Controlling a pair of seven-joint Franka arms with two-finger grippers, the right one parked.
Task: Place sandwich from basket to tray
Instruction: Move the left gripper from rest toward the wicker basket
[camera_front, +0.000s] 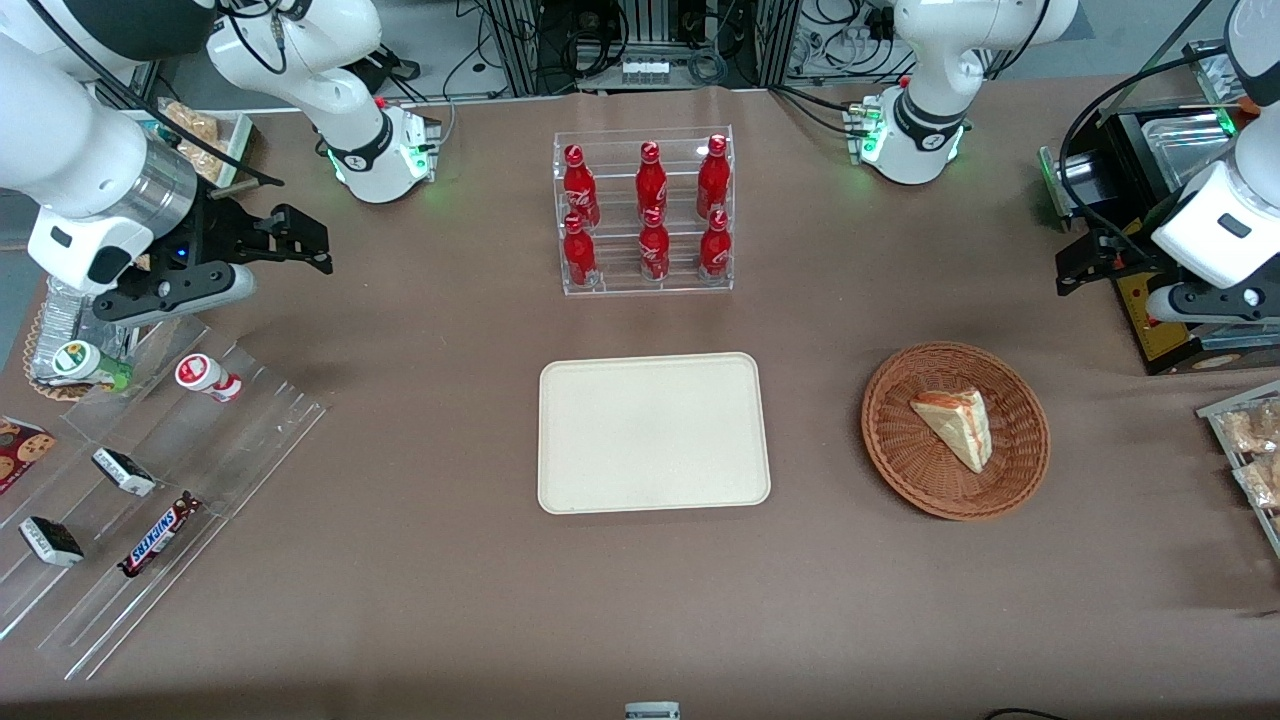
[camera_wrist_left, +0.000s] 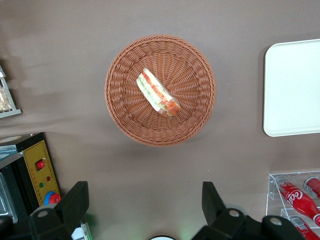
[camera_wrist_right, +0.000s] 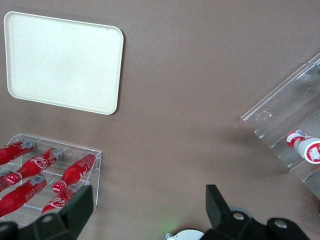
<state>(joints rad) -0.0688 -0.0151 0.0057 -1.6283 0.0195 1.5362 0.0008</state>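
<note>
The sandwich (camera_front: 955, 425) (camera_wrist_left: 157, 92), a pale wedge with red and green filling, lies in the round wicker basket (camera_front: 900, 470) (camera_wrist_left: 125, 115). The cream tray (camera_front: 650, 430) (camera_wrist_left: 292, 85) (camera_wrist_right: 60, 60) lies flat beside the basket, toward the parked arm's end, and is bare. My gripper (camera_front: 1085, 268) (camera_wrist_left: 144, 190) hangs high above the table, farther from the front camera than the basket and toward the working arm's end. Its fingers are open with only brown tablecloth between them.
A clear rack of red cola bottles (camera_front: 645, 215) stands farther from the front camera than the tray. A black box with a yellow panel (camera_front: 1160, 320) sits close under my gripper. Packaged pastries (camera_front: 1250, 450) lie at the working arm's end, and snack racks (camera_front: 150, 480) at the parked arm's.
</note>
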